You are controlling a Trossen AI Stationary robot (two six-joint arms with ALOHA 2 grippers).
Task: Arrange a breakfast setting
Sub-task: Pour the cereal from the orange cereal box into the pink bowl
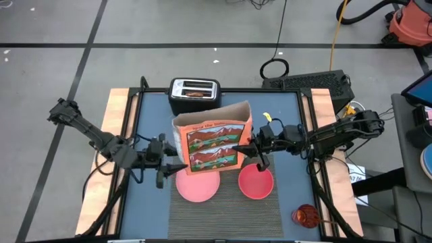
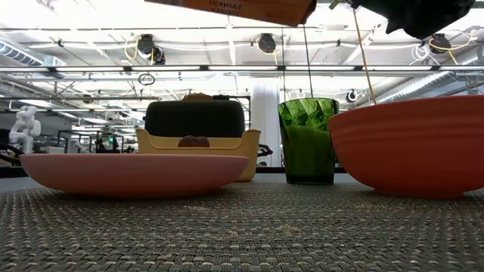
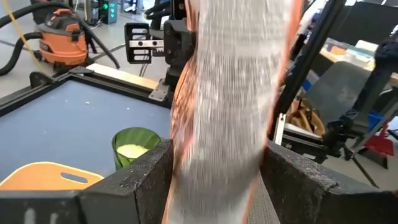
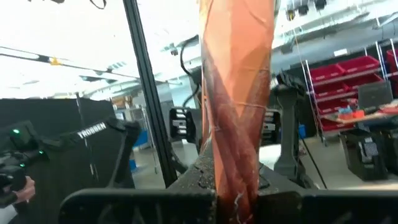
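Observation:
The orange-red cereal box (image 1: 212,142) hangs tilted above the table, printed face toward the near side, open top up. In the low view its underside (image 2: 227,7) is well clear of the dark ribbed placemat (image 1: 223,209). My right gripper (image 1: 255,146) is shut on the box's right side. My left gripper (image 1: 170,166) is at the box's near left corner, open, with one finger (image 3: 146,177) on either side of the box's narrow face (image 3: 227,106). The pink plate (image 1: 198,186) and pink bowl (image 1: 256,182) rest on the placemat. A toast slice (image 1: 196,93) sticks out of the toaster. My left gripper has the box's narrow face close between its fingers; I cannot tell whether they touch it. My right gripper pinches a thin edge of the box (image 4: 237,180) between its two shut fingers, coming from the table's right side. The box stands up from the fingers, clear of the table.
A black toaster (image 1: 194,94) stands at the table's far edge. A green cup (image 2: 306,140) and a yellow tray (image 2: 198,147) stand behind the plate and bowl, under the box. A small red object (image 1: 305,216) lies at the near right.

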